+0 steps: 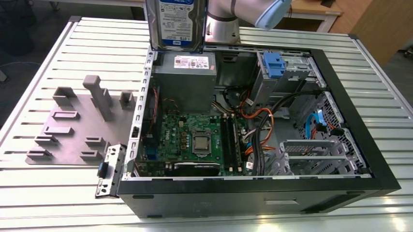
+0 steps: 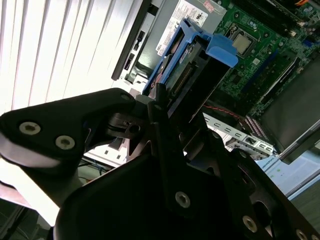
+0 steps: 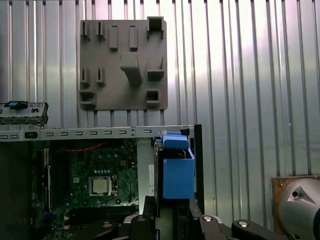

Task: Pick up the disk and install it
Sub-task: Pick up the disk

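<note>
The disk [image 1: 175, 23] hangs upright above the back edge of the open computer case [image 1: 361, 121], with its blue-and-white label facing the exterior camera. The arm [image 1: 226, 19] stands just behind it. In both wrist views my gripper [image 2: 167, 102] [image 3: 172, 207] is shut on the disk [image 2: 192, 75] [image 3: 178, 175], whose blue plastic carrier shows at its upper end. The disk is held in the air over the grey power supply box [image 1: 187, 72] and touches nothing in the case.
Inside the case lie the motherboard [image 1: 193, 140], cables [image 1: 258, 121] and a drive cage with a blue latch [image 1: 274, 65]. At the exterior view's left, a grey fixture plate [image 1: 77, 125] with upright posts lies on the slatted table [image 1: 38, 203]. A removed bracket [image 1: 108, 169] leans beside the case.
</note>
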Controlling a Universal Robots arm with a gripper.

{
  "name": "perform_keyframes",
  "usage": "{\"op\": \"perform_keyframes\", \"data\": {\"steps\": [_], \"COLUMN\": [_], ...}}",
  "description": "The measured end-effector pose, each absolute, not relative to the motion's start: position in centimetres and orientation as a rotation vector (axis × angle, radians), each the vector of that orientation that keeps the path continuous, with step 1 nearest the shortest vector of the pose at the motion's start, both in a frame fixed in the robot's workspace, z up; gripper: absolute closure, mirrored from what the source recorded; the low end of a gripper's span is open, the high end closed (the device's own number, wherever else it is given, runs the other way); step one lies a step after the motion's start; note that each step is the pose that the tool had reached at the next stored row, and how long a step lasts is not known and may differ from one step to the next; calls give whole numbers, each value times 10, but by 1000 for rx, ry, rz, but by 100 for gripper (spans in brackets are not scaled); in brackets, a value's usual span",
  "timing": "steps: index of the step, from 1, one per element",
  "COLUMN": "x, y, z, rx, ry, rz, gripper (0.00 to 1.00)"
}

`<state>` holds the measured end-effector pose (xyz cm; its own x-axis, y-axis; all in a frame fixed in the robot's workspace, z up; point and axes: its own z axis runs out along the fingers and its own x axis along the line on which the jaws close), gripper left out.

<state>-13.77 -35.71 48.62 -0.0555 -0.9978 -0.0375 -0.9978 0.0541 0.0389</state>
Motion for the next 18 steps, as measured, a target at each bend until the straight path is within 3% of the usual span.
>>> {"op": "perform_keyframes", "data": {"steps": [18], "x": [-126], "y": [-362], "z": [480], "rx": [-2157], "ry": [2282], "rz": [85], "gripper": [65]}}
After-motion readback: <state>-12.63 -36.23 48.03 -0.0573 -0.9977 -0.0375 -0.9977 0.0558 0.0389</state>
